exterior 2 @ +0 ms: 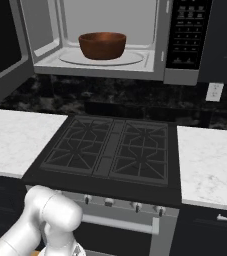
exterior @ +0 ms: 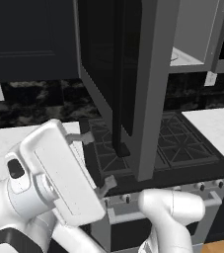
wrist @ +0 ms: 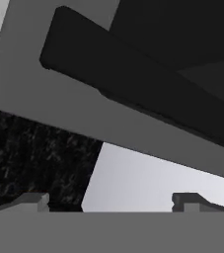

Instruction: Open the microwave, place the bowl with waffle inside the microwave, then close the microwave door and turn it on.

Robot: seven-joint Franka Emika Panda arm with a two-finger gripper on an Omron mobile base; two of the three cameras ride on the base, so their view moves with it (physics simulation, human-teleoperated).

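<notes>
a black stove (exterior 2: 110, 150) with two grates sits between two white marble counters (exterior 2: 17, 140), its knobs (exterior 2: 109, 201) in a row on the front above an oven handle (exterior 2: 120, 223). behind it runs a dark speckled backsplash (exterior 2: 115, 97) carrying a white outlet (exterior 2: 214, 91). dark cabinets (exterior: 29, 39) hang above.

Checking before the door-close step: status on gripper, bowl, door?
Gripper open, empty, beside the microwave door. Bowl sits inside the microwave. Door swung wide open, handle close ahead of the fingertips. Nothing blocking the door.
</notes>
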